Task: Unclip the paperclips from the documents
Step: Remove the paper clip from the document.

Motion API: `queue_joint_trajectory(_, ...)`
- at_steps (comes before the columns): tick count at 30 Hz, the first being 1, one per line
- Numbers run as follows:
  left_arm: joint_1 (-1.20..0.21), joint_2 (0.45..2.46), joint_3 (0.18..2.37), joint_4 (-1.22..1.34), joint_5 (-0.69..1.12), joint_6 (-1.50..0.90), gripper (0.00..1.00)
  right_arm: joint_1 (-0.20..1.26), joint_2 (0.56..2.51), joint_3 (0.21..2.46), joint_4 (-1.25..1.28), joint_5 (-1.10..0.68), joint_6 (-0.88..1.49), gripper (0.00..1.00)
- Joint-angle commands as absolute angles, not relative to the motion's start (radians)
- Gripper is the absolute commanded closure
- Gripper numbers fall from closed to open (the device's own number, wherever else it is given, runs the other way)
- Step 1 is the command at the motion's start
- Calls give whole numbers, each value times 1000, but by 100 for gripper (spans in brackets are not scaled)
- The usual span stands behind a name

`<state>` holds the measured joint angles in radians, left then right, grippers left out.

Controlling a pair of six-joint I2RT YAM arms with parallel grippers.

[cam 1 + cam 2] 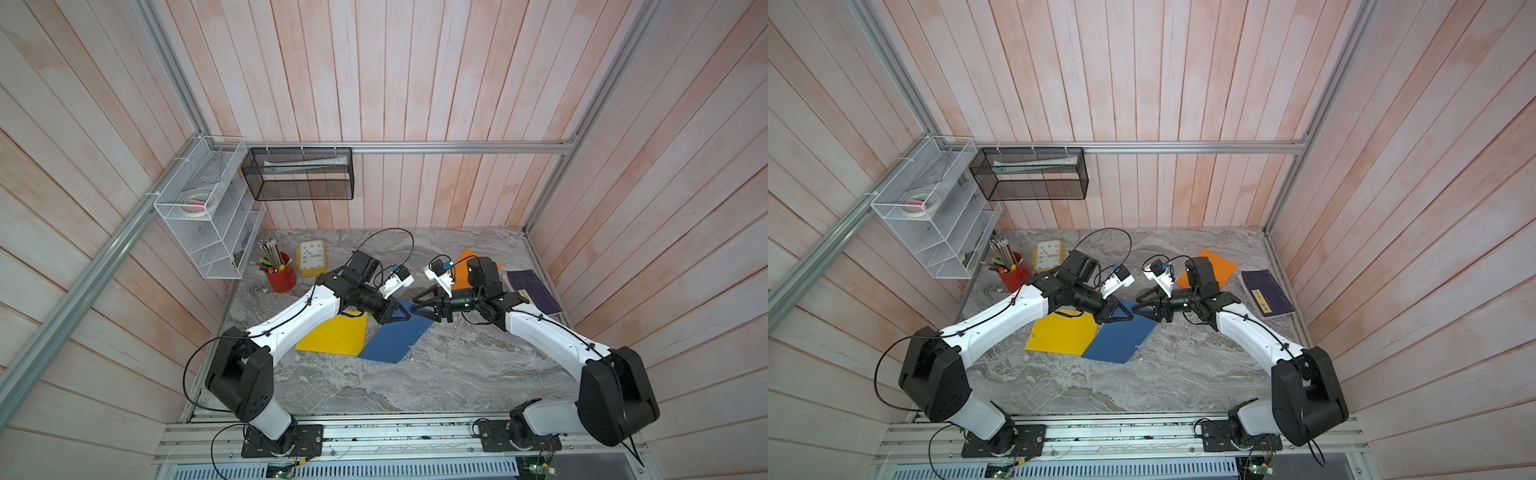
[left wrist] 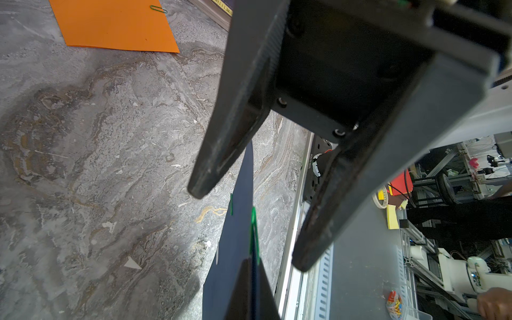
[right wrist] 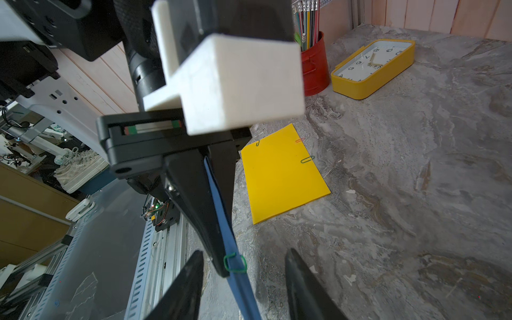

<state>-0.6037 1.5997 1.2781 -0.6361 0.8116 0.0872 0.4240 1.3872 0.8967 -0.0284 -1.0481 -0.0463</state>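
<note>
Black jaws of the left gripper (image 3: 221, 267) are clenching the blue document (image 1: 395, 338) by its corner. The right gripper (image 3: 244, 256) is holding its jaws apart, straddling the green paperclip (image 3: 235, 263). The yellow document (image 1: 332, 334) is lying at nine o'clock of the blue one, the orange document (image 1: 467, 268) at one o'clock.

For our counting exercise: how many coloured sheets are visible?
3: yellow sheet lying flat; blue sheet beside it, held up in the air; orange sheet farther back, partly hidden by the right arm.
</note>
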Motion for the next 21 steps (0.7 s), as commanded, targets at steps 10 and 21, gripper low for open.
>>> queue_joint_trajectory(10, -607, 1620, 1285, -651, 834, 121, 100, 428, 1402, 891, -23, -1112, -69, 65)
queue_joint_trajectory(21, -610, 1624, 1287, -660, 816, 143, 100, 427, 1416, 891, -31, -1147, -76, 78)
